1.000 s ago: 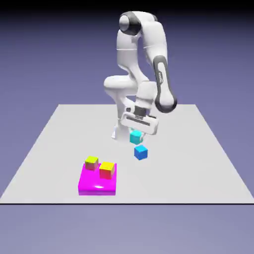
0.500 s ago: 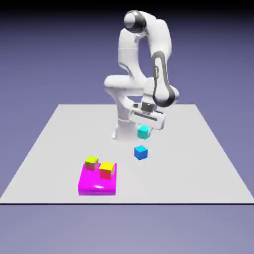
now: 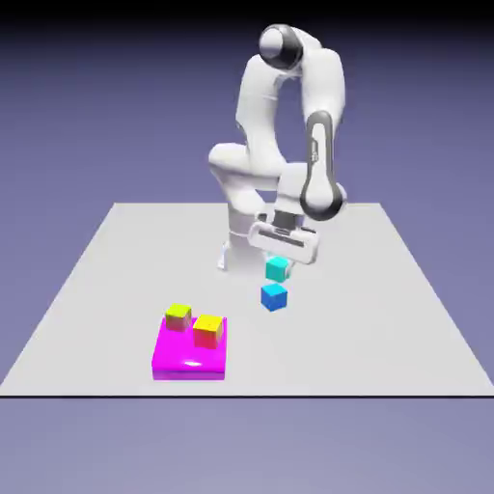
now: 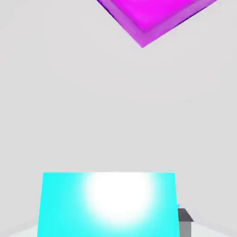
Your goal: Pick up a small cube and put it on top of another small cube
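Pale cube in the grip, darker one waiting

The white two-finger robot gripper [image 3: 277, 269] is closed on the plain light-cyan cube [image 4: 69, 203], whose smooth face carries a white glare. The saturated blue cube [image 3: 274, 297] sits on the matte grey tabletop [image 3: 357, 328], near the held one. I'd judge this the carry toward stacking; next it needs lining up squarely above the blue cube, then a gentle lowering. The magenta slab [image 3: 190, 365] looks glossy, with a bevelled edge.
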Tool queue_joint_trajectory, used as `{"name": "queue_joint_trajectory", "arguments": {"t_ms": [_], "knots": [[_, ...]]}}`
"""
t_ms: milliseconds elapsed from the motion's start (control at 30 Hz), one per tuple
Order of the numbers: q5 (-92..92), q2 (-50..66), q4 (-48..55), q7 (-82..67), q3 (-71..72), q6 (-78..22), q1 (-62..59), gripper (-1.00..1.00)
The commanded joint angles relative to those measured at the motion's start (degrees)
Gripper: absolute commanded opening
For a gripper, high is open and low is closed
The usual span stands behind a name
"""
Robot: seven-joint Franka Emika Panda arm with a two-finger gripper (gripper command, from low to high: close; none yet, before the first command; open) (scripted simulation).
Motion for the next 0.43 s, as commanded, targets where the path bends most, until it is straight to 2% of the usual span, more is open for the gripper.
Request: {"name": "queue_joint_trajectory", "arguments": {"t_ms": [0,333,367,400], "knots": [[-0.15,-0.12,0.02,0.31,2.08,-0.45,-2.02,-1.0],[-1.85,-1.27,0.27,3.56,22.46,-5.33,-21.83,-1.0],[-1.85,-1.27,0.27,3.56,22.46,-5.33,-21.83,1.0],[-1.85,-1.27,0.27,3.56,22.46,-5.33,-21.83,1.0]]}}
